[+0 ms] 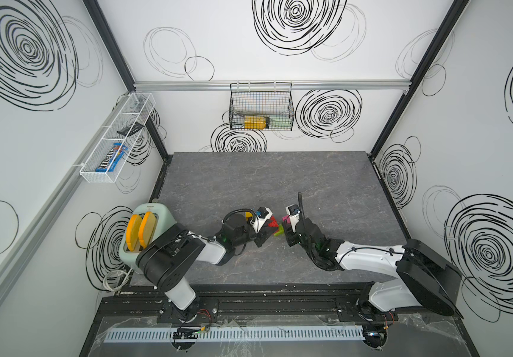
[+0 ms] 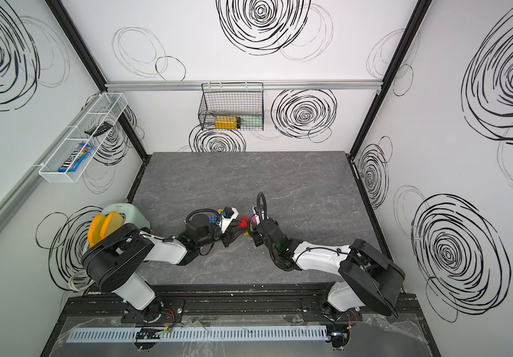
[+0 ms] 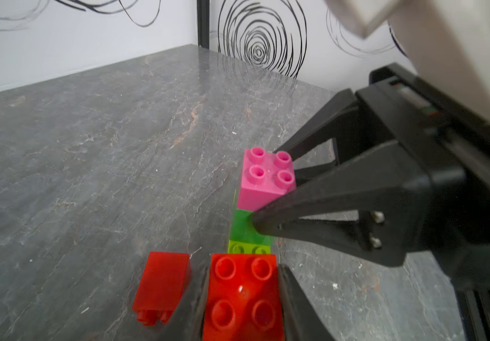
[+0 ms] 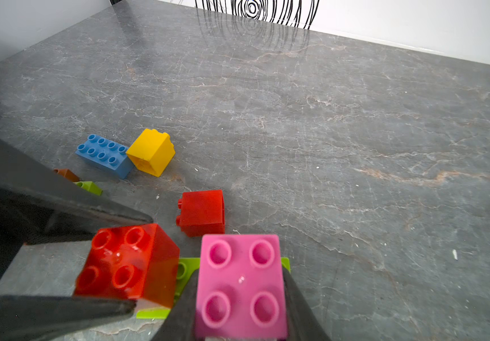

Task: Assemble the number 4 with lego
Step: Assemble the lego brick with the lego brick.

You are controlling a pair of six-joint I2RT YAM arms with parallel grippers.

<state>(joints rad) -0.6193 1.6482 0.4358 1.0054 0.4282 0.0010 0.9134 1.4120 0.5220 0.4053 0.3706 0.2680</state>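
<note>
Pink brick [image 4: 240,265] between right end effector [image 4: 239,298] jaws, near red brick [image 4: 125,262]

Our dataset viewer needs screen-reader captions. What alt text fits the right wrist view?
A pink brick clamped by the right gripper fills the foreground, next to a red brick clamped by the left gripper, both over a lime green brick. Beyond lie a loose red brick, a yellow brick and a blue brick on the grey table.
</note>
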